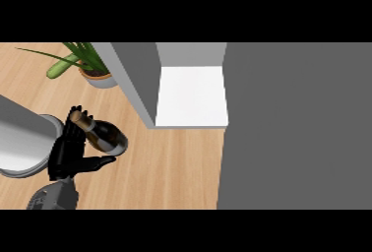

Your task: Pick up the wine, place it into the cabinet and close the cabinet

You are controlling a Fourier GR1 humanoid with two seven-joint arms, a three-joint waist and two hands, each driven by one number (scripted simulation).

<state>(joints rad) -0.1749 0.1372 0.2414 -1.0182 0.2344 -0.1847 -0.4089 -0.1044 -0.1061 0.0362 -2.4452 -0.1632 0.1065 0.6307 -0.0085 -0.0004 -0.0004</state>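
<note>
Left hand [71,153] at seven o'clock, fingers straight against wine bottle [103,134], thumb beneath, not curled round. Bottle tilted on wooden counter [174,167]. Open cabinet [190,96] at twelve o'clock, well apart.

You are looking down into a kitchen — or at least a domestic corner fitted out like one. The table [174,167] has a warm, light wood-grain top, the sort used for kitchen worktops. A grey cabinet [138,78] stands on it with its pale white shelf [193,96] exposed, and a broad grey panel [298,123] at your right is probably its swung-open door, though the steep angle leaves that unsure. A potted plant [91,66] with long green leaves sits in the far corner — a homely touch. A wine bottle [102,133] and a round grey vessel [25,142] at the left edge fit the same setting.
</note>
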